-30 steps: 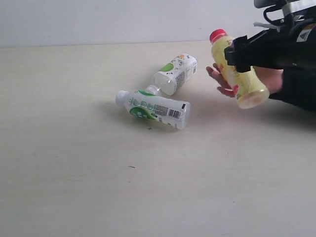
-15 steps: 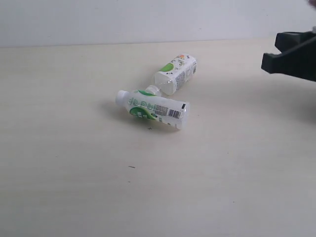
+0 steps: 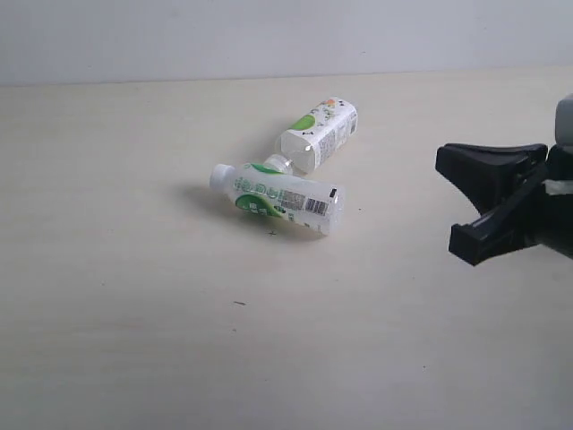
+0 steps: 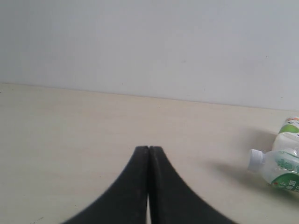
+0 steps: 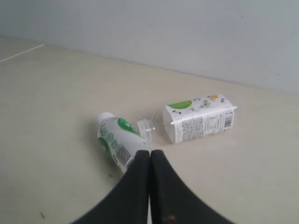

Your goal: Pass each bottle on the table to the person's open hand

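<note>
Surface (image 3: 134, 340): pale beige, a few dark specks.
Near bottle (image 3: 277, 199): lying on its side mid-surface, long axis left-right in the exterior view, white cap leftward, base rightward.
Far bottle (image 3: 320, 134): lying just behind, long axis diagonal, neck aimed at the near bottle's shoulder, just beside it.
Right hand (image 5: 149, 153): clenched, empty, well apart on the bottles' right.
Left hand (image 4: 148, 149): clenched, empty.

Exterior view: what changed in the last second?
The right gripper let go of the yellow bottle over the person's hand; bottle and hand are now out of view. The gripper moved toward the camera along the right side, empty and shut. The round white-and-green bottle and the square white-and-green bottle lie unmoved on the table.
</note>
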Motion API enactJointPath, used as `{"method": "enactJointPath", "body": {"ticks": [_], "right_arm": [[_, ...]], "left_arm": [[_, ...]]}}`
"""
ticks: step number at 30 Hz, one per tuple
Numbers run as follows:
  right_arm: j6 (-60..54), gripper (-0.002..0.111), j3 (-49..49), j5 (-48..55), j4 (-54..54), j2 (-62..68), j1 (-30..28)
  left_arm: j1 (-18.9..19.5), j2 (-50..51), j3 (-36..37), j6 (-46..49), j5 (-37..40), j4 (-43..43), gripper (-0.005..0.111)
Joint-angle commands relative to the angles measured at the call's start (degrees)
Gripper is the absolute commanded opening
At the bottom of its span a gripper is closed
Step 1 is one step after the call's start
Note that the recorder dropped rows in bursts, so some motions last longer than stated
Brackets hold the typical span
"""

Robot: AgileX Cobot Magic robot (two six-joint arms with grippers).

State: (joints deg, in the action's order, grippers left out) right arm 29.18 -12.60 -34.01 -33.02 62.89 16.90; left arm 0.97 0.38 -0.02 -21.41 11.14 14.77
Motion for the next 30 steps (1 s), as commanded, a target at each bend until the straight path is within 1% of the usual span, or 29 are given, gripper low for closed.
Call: {"method": "enactJointPath", "body": {"ticks": [1, 7, 24, 30], "right_arm": [[0.50, 0.000, 2.28, -1.36, -0.14, -0.41, -0.18], [0.63, 0.000, 2.54, 12.10, 6.21, -2.51, -0.18], [0.76, 0.000, 2.54, 11.65, 6.10, -3.89, -0.18], [2.30, 0.000, 2.39, 11.78, 6.10, 1.97, -0.18]], "left_arm": [[0.05, -0.38, 0.02, -0.06, -0.06, 0.01, 0.000], [0.05, -0.38, 0.02, -0.06, -0.06, 0.01, 0.000], [0.05, -0.38, 0.02, -0.06, -0.06, 0.01, 0.000], [0.05, -0.38, 0.02, -0.06, -0.06, 0.01, 0.000]]}}
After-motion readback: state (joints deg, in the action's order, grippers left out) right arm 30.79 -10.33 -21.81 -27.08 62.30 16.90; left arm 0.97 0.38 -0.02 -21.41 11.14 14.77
